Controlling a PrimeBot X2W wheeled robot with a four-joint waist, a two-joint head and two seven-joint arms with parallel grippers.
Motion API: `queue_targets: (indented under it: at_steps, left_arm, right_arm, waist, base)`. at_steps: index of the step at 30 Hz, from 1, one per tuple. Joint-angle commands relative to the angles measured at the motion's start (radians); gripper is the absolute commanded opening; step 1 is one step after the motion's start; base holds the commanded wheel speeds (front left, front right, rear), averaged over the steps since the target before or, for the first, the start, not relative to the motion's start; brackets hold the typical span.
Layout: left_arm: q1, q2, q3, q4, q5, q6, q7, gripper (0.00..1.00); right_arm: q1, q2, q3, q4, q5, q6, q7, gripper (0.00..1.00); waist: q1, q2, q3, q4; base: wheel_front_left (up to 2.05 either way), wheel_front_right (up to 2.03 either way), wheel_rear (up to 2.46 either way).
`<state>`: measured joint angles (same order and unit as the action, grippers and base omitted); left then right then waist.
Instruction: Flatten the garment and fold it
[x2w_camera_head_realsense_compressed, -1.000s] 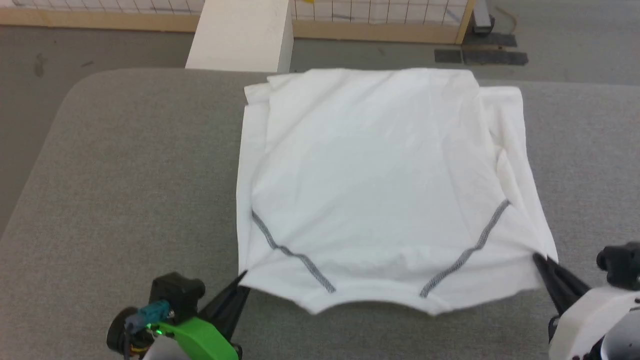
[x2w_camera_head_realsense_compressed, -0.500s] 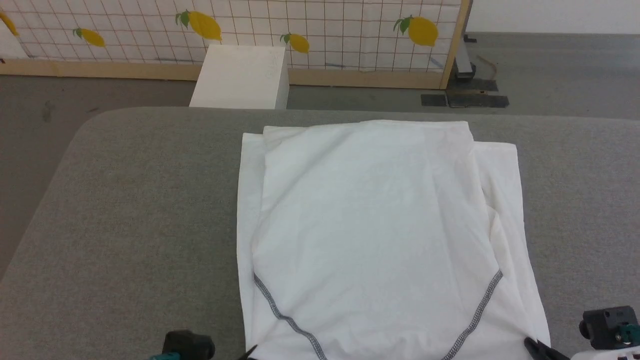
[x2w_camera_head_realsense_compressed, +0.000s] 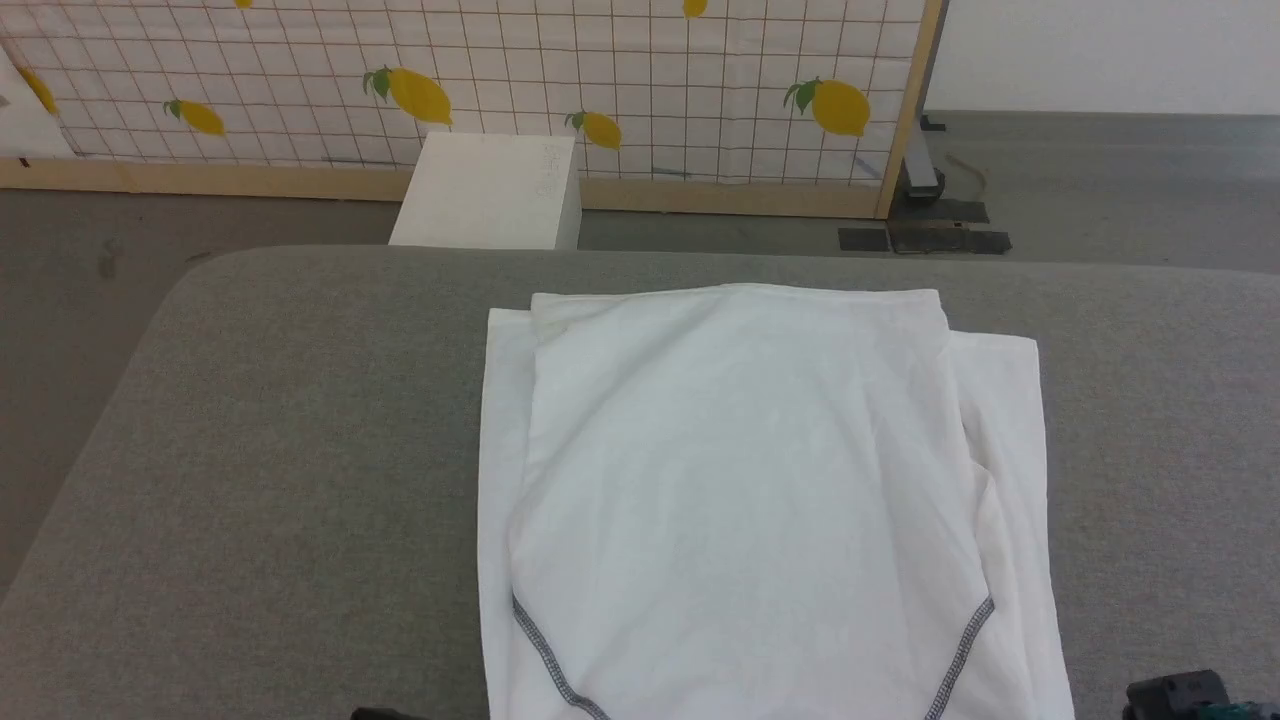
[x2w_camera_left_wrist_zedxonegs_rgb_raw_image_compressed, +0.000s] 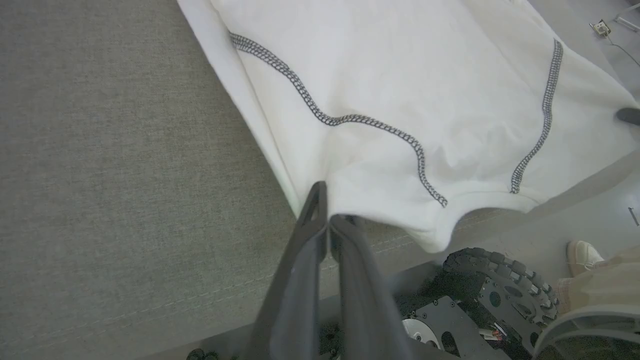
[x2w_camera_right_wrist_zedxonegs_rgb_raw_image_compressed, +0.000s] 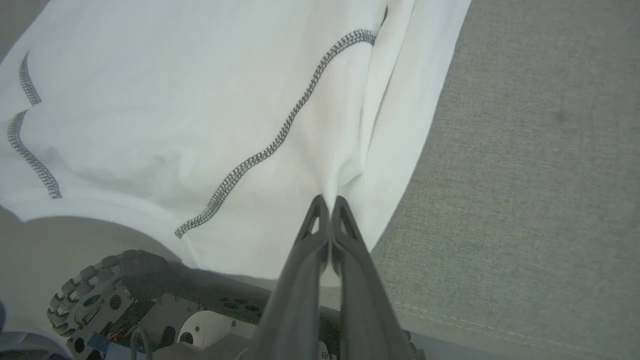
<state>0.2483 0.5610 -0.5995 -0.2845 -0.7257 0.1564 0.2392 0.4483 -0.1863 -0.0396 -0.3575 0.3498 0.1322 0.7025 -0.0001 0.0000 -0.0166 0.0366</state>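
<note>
Pinching garment (x2w_camera_head_realsense_compressed: 740, 480) corners: left hand (x2w_camera_left_wrist_zedxonegs_rgb_raw_image_compressed: 327, 206), right hand (x2w_camera_right_wrist_zedxonegs_rgb_raw_image_compressed: 327, 200), both apparently low-angled.

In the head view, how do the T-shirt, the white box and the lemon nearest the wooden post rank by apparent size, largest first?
1. T-shirt
2. box
3. lemon
The box and lemon are farther from the camera, so this ranks looks only.

Left pincer (x2w_camera_left_wrist_zedxonegs_rgb_raw_image_compressed: 327, 205) and right pincer (x2w_camera_right_wrist_zedxonegs_rgb_raw_image_compressed: 329, 200) each have 2 slim dark-grey tapered fingers (x2w_camera_left_wrist_zedxonegs_rgb_raw_image_compressed: 300, 280).
</note>
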Motion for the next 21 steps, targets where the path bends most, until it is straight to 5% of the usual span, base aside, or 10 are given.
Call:
queue_targets:
  at_steps: [1, 5, 6, 7, 8, 9, 15, 21]
  left_arm:
    - [-0.013, -0.010, -0.003, 0.021, -0.007, -0.012, -0.008, 0.00]
    - [-0.059, -0.044, -0.005, 0.106, -0.008, -0.033, -0.028, 0.00]
    - [-0.072, -0.048, -0.007, 0.133, -0.002, -0.035, -0.030, 0.02]
    - [-0.081, -0.050, -0.011, 0.152, 0.002, -0.037, -0.029, 0.39]
    - [-0.089, -0.055, -0.015, 0.171, 0.003, -0.041, -0.027, 0.84]
    - [-0.095, -0.059, -0.016, 0.181, 0.003, -0.043, -0.028, 1.00]
    - [-0.100, -0.066, -0.008, 0.197, -0.026, -0.041, -0.013, 1.00]
    - [-0.055, -0.016, 0.020, 0.123, -0.069, -0.002, 0.051, 1.00]
  right_arm:
    - [0.007, -0.006, 0.013, 0.018, -0.009, -0.002, -0.016, 0.00]
    - [-0.022, -0.008, 0.039, 0.083, -0.021, -0.002, -0.062, 0.06]
    - [-0.033, -0.007, 0.041, 0.101, -0.029, -0.002, -0.075, 0.70]
    - [-0.041, -0.009, 0.046, 0.115, -0.037, -0.002, -0.084, 1.00]
    - [-0.050, -0.011, 0.053, 0.130, -0.041, -0.002, -0.092, 1.00]
    - [-0.058, -0.012, 0.057, 0.140, -0.042, -0.002, -0.097, 1.00]
    - [-0.090, -0.019, 0.050, 0.170, -0.039, -0.002, -0.122, 1.00]
    - [-0.090, -0.012, 0.020, 0.144, -0.016, -0.002, -0.097, 1.00]
  waist:
    - [0.0001, 0.0000, 0.005, 0.001]
    - [0.0001, 0.0000, 0.017, 0.002]
    - [0.0001, 0.0000, 0.020, 0.002]
    - [0.0001, 0.0000, 0.023, 0.001]
    - [0.0001, 0.0000, 0.026, 0.000]
    - [0.0001, 0.0000, 0.029, -0.001]
    - [0.0001, 0.0000, 0.048, 0.001]
    - [0.0001, 0.0000, 0.044, 0.008]
  base:
    - [0.00, 0.00, 0.00]
    - [0.00, 0.00, 0.00]
    - [0.00, 0.00, 0.00]
    - [0.00, 0.00, 0.00]
    - [0.00, 0.00, 0.00]
    - [0.00, 0.00, 0.00]
    - [0.00, 0.00, 0.00]
    - [0.00, 0.00, 0.00]
